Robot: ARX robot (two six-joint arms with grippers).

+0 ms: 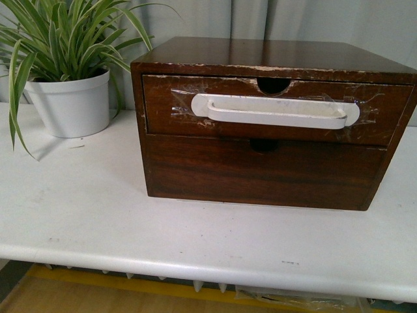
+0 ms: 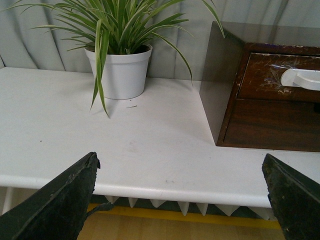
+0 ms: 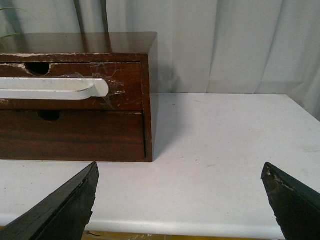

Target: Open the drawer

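The drawer [image 1: 169, 104] is the upper one of a dark-brown wooden cabinet [image 1: 273, 55] on the white table [image 1: 98, 215]. It is shut, flush with the frame, with a long white handle [image 1: 277, 111] taped across its front and a half-round notch [image 1: 273, 85] in its chipped top edge. It also shows in the left wrist view [image 2: 262, 75] and in the right wrist view [image 3: 127, 97]. Neither arm shows in the front view. My left gripper [image 2: 180, 172] is open and empty at the table's front edge, left of the cabinet. My right gripper [image 3: 180, 175] is open and empty, right of the cabinet.
A plain handle-less lower drawer front [image 1: 260, 171] sits under the drawer. A spider plant in a white pot [image 1: 70, 104] stands at the back left of the table, also in the left wrist view [image 2: 120, 72]. Grey curtains [image 1: 306, 19] hang behind.
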